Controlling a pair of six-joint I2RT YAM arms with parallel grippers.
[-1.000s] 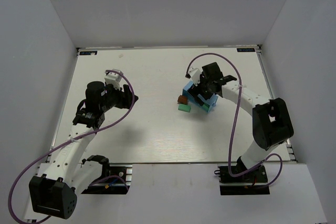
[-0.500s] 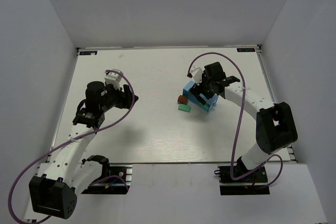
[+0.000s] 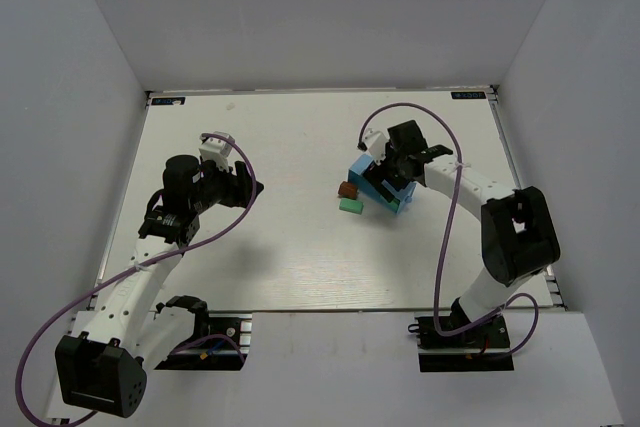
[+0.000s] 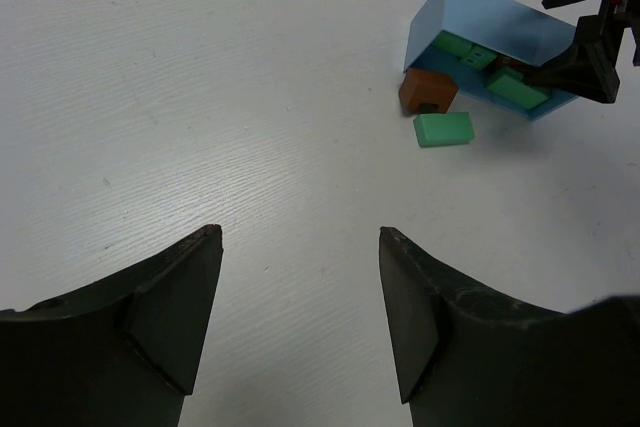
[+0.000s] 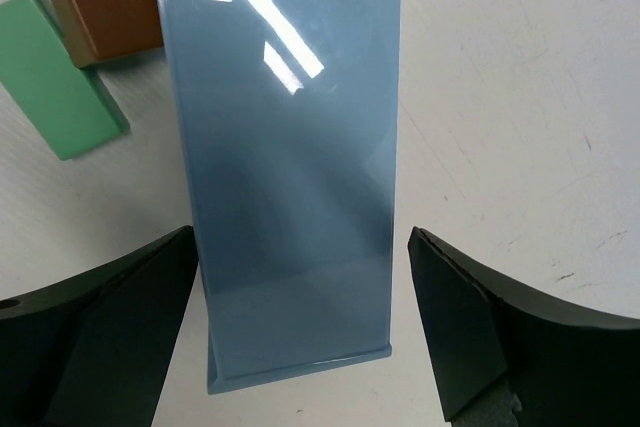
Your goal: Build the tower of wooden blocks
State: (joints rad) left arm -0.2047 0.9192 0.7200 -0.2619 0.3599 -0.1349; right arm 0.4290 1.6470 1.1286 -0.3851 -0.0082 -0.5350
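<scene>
Wide-open, empty right fingers (image 5: 100,337) astride the tipped blue box (image 5: 290,147), wood blocks (image 5: 65,82) just beyond its near-left corner, part-open empty left fingers (image 4: 170,317) well apart.

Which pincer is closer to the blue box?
Right. The right pincer straddles the blue box, open jaws either side of it. The left pincer is open over the table, well to the box's left.
</scene>
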